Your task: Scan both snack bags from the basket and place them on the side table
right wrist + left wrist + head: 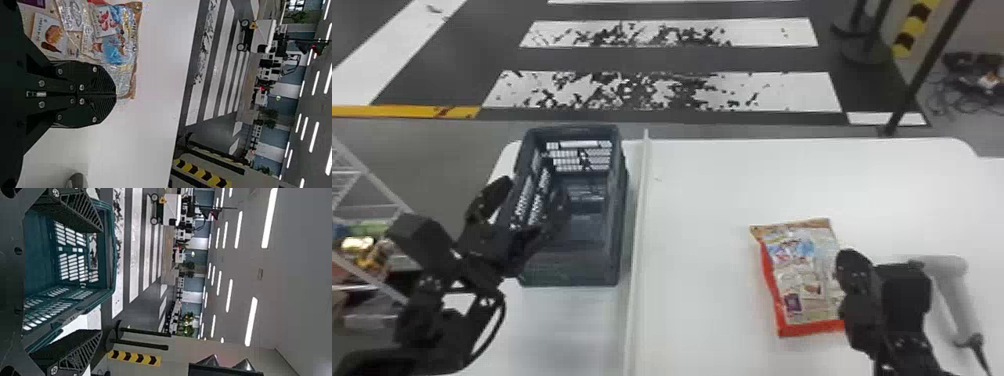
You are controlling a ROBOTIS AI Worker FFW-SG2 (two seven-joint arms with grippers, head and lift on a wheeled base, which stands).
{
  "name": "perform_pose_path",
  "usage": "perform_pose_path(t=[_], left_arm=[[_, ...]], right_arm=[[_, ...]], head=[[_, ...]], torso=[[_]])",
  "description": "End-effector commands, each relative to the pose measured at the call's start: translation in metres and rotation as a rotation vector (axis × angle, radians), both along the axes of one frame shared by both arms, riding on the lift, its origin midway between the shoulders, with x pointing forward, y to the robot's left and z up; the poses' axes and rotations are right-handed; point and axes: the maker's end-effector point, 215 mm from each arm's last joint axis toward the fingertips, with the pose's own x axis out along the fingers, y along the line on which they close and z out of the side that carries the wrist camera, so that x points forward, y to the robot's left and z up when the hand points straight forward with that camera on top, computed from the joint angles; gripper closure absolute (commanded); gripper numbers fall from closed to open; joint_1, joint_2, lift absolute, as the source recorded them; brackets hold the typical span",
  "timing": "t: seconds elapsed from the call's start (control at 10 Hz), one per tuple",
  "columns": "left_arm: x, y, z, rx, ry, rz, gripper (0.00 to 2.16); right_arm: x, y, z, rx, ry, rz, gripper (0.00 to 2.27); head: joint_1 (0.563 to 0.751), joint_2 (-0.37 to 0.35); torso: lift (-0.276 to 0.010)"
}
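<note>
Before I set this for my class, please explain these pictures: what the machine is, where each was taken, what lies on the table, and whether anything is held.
This is a robot with two black arms, each ending in a two-finger gripper. One picture looks down from its head; the other two come from its wrists and are turned sideways. On the white table, a basket stands at the robot's left. Across a raised strip lie a snack bag and, farther right, a scanner with a cable. The left gripper is open at the basket; the right gripper is closed beside the bag. Neither appears to hold anything.
</note>
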Motion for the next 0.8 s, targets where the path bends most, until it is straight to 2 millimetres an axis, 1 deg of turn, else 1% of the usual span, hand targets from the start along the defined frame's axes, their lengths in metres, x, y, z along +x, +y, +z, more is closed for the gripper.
perform_pose_path(t=[0.0, 0.1, 0.3, 0.5, 0.6, 0.7], left_arm=[[0.0, -0.001, 0.0, -0.002, -0.001, 0.0, 0.09], [0.0, 0.0, 0.001, -0.005, -0.001, 0.001, 0.09], [0.0, 0.0, 0.0, -0.011, 0.0, 0.0, 0.09], [-0.001, -0.001, -0.003, -0.012, 0.006, -0.003, 0.09], [-0.001, -0.001, -0.005, -0.015, 0.009, -0.001, 0.09], [-0.001, -0.001, -0.006, -0.015, 0.01, -0.001, 0.09]], right_arm=[[0.001, 0.012, 0.018, -0.004, -0.026, 0.019, 2.26], [-0.001, 0.024, 0.013, -0.006, -0.01, 0.039, 2.25], [-0.007, 0.055, -0.002, -0.009, 0.02, 0.094, 2.25], [-0.006, 0.084, -0.018, -0.013, 0.043, 0.151, 2.25], [-0.006, 0.099, -0.021, -0.019, 0.047, 0.18, 2.25], [-0.005, 0.114, -0.018, -0.02, 0.039, 0.208, 2.25]], head=[[0.695, 0.073], [0.695, 0.077], [0.695, 0.109], [0.695, 0.144], [0.695, 0.166], [0.695, 0.186]], torso=[[-0.075], [-0.075], [-0.075], [-0.075], [-0.075], [-0.075]])
